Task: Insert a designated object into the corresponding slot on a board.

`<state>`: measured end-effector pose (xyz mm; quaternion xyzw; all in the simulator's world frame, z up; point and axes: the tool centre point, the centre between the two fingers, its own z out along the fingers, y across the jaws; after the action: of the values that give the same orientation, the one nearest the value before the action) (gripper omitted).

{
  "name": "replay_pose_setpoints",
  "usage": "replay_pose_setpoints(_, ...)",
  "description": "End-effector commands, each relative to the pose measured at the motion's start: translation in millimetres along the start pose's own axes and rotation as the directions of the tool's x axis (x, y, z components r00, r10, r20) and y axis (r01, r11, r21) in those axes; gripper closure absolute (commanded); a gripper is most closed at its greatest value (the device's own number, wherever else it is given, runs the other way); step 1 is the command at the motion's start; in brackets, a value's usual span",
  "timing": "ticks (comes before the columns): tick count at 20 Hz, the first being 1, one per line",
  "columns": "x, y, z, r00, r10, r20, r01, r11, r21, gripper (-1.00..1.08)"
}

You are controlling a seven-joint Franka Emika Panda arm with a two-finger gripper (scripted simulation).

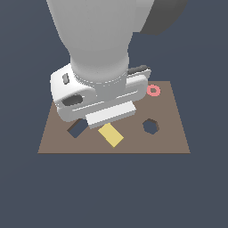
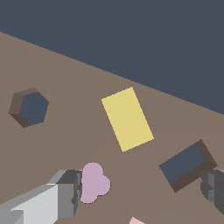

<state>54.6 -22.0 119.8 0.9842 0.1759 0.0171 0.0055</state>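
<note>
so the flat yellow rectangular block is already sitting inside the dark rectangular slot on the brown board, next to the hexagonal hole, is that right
Not quite. The flat yellow rectangular block is not inside the dark rectangular slot; it lies flat on the brown board beside the slot, which is empty. The wrist view shows this most clearly. The dark hexagonal hole is indeed nearby on the board.

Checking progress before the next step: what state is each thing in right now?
yellow block: flat on the board, outside any hole, not gripped.
rectangular slot: empty.
hexagonal hole: empty.
lilac scalloped piece: lying flat on the board.
gripper: open, holding nothing.
</note>
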Motion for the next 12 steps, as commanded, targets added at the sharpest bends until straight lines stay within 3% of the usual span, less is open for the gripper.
replay_pose_setpoints(1,7.2,1.7,14.6,0.997,-0.079,0.005,0.079,0.997,0.006,-0.92)
replay_pose_setpoints(12,30.8,2.3,59.5,0.947,-0.321,0.019,0.320,0.947,0.023,-0.92)
